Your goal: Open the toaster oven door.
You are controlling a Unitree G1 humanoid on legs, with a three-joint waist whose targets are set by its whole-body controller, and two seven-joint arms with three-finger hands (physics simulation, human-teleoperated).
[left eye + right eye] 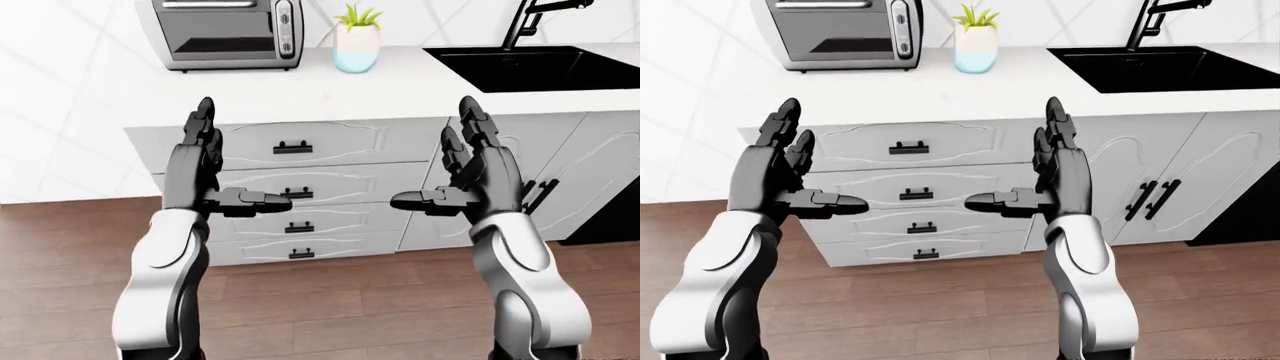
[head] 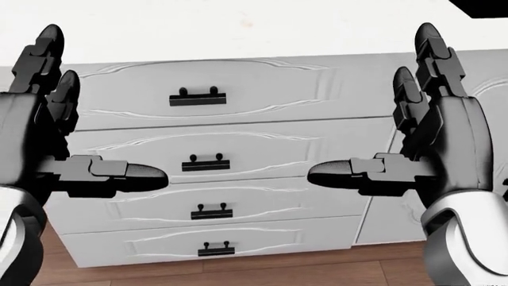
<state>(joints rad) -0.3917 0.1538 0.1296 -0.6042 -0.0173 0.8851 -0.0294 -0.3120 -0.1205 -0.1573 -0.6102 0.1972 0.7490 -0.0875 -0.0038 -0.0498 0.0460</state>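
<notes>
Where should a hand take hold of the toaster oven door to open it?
Grip the horizontal bar handle along the top edge of the toaster oven door, probably coming from above and toward the door's face. A bar at the top suggests the door swings down. Both the left hand and right hand are open and well short of it.

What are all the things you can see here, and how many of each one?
toaster oven: one, silver, door shut, on the counter at top left
potted plant: one, green leaves in a pale blue pot, right of the toaster oven
sink: one, black, with a black faucet, top right
counter: one, white
drawers: four, white, black handles, stacked under the counter
cabinet doors: white, black handles, under the sink
floor: brown wood
left hand: black, open
right hand: black, open
</notes>
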